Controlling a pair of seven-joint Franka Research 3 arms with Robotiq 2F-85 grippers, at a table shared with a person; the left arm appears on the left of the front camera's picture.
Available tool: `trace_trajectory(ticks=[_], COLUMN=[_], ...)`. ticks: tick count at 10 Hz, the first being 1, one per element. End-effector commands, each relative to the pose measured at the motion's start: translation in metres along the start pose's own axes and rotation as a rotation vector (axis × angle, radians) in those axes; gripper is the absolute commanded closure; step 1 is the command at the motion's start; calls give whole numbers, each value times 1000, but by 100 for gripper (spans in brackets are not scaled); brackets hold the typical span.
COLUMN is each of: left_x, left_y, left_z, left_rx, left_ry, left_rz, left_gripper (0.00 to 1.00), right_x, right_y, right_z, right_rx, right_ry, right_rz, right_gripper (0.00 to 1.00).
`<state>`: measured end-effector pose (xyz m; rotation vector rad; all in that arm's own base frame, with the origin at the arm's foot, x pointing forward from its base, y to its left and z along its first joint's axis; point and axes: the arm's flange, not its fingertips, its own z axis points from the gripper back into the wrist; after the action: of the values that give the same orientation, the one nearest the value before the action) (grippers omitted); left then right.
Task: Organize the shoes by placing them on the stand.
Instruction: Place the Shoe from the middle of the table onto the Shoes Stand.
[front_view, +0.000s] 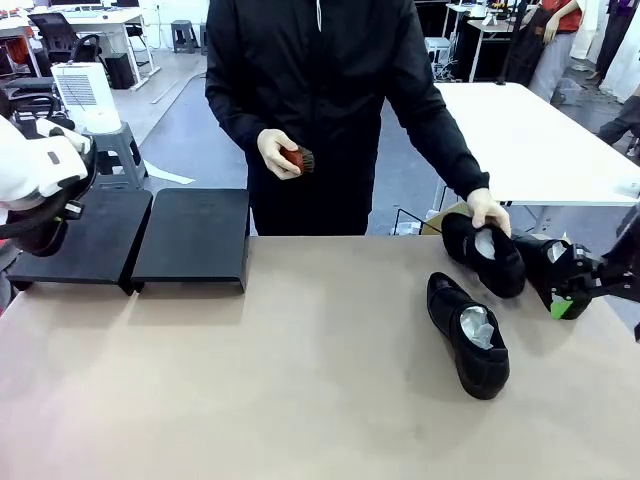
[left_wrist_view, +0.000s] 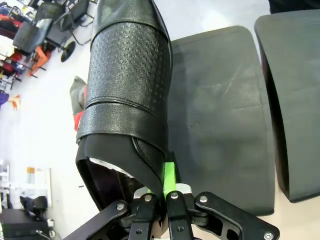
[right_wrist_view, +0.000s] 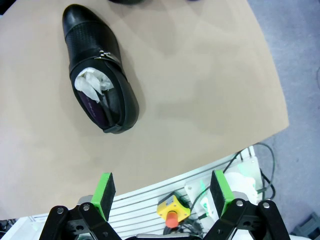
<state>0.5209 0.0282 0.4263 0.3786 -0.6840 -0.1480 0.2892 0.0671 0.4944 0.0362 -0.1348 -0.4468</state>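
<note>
Left gripper (left_wrist_view: 165, 176) is clamped tight on the heel rim of a shoe (left_wrist_view: 127, 85), holding it in the air, toe pointing away, just beside the stand (left_wrist_view: 220, 125) and not yet on it. I judge this a placing step: next I must carry it over the stand and lower it flat before releasing. Right gripper (right_wrist_view: 162, 189) gapes wide, holding nothing, near a second shoe (right_wrist_view: 97, 70) on the table (right_wrist_view: 200, 100).

Blk shoe (front_view: 468, 335) on table (front_view: 250, 380); 2nd shoe (front_view: 483, 255) just behind; 3rd shoe (left_wrist_view: 125, 100) lifted near stand (left_wrist_view: 220, 115).
</note>
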Motion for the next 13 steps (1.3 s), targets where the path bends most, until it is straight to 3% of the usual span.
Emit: trace_trajectory(ticks=[1, 8, 9, 11, 12, 13], left_x=[-1, -12, -12, -6, -3, -2], left_y=[-8, -2, -1, 5, 8, 11], left_z=[-20, -38, -38, -37, -36, -35], left_rx=[46, 49, 49, 51, 61, 67], left_ry=[1, 66, 60, 36, 28, 32], left_rz=[22, 72, 89, 106, 120, 139], left_gripper=[100, 100, 88, 50, 39, 39], right_x=[2, 2, 2, 2, 2, 2], right_y=[3, 3, 3, 3, 3, 3], right_z=[-1, -1, -1, -1, -1, -1], right_rx=[23, 23, 23, 23, 23, 23], right_ry=[-4, -4, -4, -4, -4, -4], right_rz=[11, 11, 11, 11, 11, 11], right_gripper=[0, 0, 0, 0, 0, 0])
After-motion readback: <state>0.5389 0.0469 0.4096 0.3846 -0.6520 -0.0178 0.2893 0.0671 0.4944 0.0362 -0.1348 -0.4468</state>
